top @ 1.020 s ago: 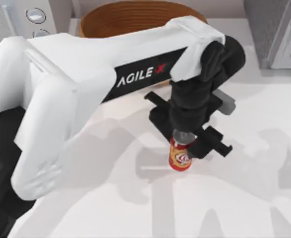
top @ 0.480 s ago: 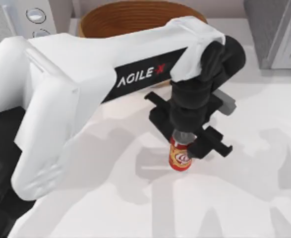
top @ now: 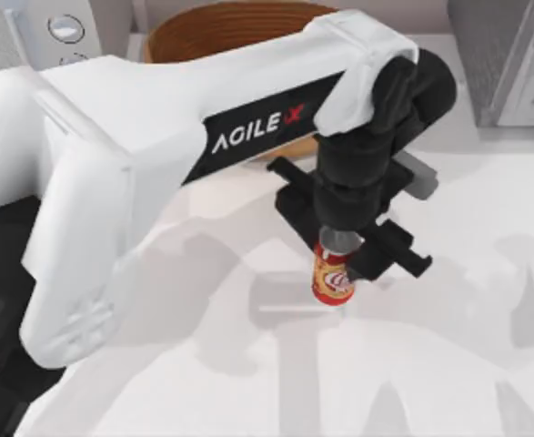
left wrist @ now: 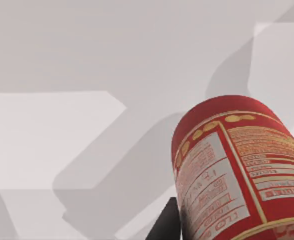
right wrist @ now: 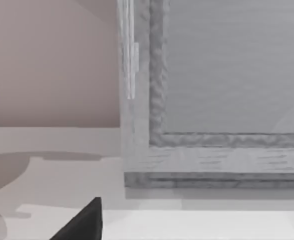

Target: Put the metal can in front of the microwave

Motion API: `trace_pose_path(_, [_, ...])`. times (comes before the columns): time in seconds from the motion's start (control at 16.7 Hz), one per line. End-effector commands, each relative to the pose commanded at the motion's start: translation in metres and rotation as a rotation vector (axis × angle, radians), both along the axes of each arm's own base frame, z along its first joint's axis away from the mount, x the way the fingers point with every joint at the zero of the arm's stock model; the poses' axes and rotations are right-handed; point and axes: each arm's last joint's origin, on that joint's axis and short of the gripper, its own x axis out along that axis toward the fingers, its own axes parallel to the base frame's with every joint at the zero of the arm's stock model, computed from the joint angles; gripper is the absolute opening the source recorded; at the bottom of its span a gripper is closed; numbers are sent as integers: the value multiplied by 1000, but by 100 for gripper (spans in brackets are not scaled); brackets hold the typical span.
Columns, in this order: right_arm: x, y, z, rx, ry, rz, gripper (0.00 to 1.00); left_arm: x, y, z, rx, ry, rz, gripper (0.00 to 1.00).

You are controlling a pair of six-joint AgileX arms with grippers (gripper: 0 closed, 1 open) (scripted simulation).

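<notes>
Left gripper [top: 337, 259]: clamped on the top of the metal can [top: 333, 279], near the middle of the table [top: 157, 382], hanging from the white AgileX arm that reaches in from the left.
Change: against the frames half a second and a second back, arm and wrist sit a little higher and further right in the top view, and the can has gone with them, its base now lifted off the table.
Microwave [top: 62, 27]: far-left corner, two round knobs showing, well apart from the can.
Wicker basket [top: 203, 32]: at the far edge, just right of the microwave, partly hidden by the arm.
Metal can, left wrist view [left wrist: 237, 170]: red side with its white label panel close up, pale table beyond.
Grey cabinet [top: 508, 59]: far-right corner.
Right gripper: cannot tell how its fingers stand; its wrist camera faces the grey cabinet [right wrist: 217, 100].
</notes>
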Motion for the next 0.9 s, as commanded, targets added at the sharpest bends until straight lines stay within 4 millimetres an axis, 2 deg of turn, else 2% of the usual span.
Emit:
trace_pose_path(0.24, [0,0,0,0,0,0,100,-1,1,21,10,3,-2,0])
trace_pose_path(0.6, [0,0,0,0,0,0,100,3,5,22,11,3,3,0])
trace_pose_path(0.72, [0,0,0,0,0,0,100,17,22,29,7,-6,31,0])
trace_pose_path(0.9, [0,0,0,0,0,0,100,54,74,42,5,-19,115,0])
